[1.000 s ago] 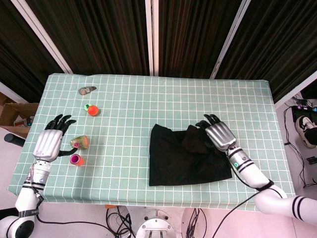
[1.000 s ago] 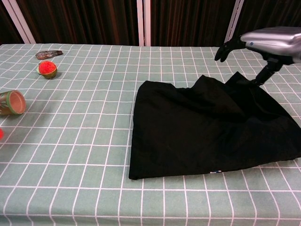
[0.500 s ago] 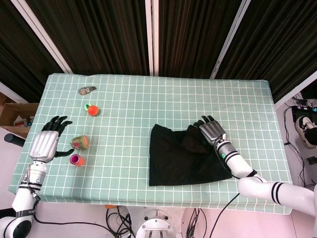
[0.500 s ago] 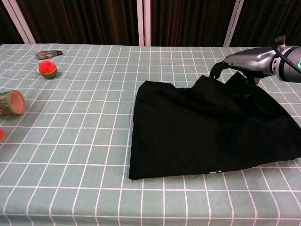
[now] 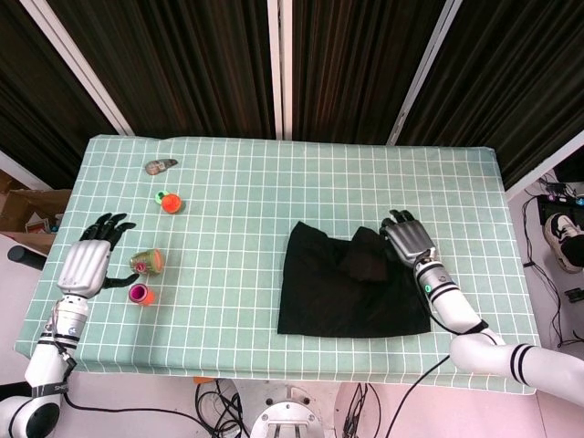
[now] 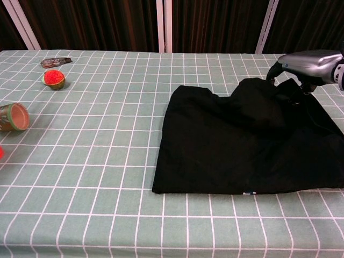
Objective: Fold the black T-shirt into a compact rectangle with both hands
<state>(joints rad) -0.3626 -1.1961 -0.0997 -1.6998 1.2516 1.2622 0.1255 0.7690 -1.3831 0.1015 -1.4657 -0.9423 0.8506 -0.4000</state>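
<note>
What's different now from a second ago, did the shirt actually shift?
Yes. The black T-shirt has slid toward the robot's right: its left edge sits further right in both views. The right hand came down onto the shirt's far right corner and drew back rightward with it; whether it grips the cloth is unclear. The left hand, the cup and the other small items stayed put.

The T-shirt [image 5: 351, 290] was plain black, with a tiny pale tag at its near hem; the tablecloth [image 5: 274, 192] was pale green, crossed by a white grid; the right hand [image 5: 408, 240] and the left hand [image 5: 84, 265] each had a silver back and black fingers; a small cup [image 5: 147, 262] was green with a tan mouth; one round piece [image 5: 168, 202] was orange-red with green; another [image 5: 140, 294] was magenta and orange; the curtains [image 5: 182, 64] behind were dark with white uprights.
</note>
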